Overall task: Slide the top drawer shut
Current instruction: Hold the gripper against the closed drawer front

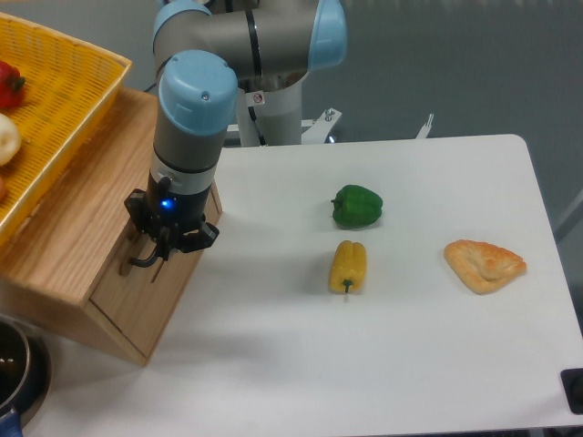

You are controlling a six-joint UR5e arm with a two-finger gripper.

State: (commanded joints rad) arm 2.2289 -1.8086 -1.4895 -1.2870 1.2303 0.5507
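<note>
The top drawer [168, 273] is a light wooden front set in the slanted cabinet [77, 228] at the left, and it sits almost flush with the cabinet face. Its thin black bar handle [138, 262] shows only at its lower end, poking out below my gripper [161, 248]. My gripper points down onto the drawer front, with its dark fingers closed at the handle. The wrist hides the rest of the handle and most of the fingers.
A yellow woven basket [55, 100] holding vegetables rests on the cabinet top. On the white table lie a green pepper [356, 206], a yellow pepper [347, 266] and a flat pastry [485, 264]. A dark pot [14, 369] sits at the lower left corner.
</note>
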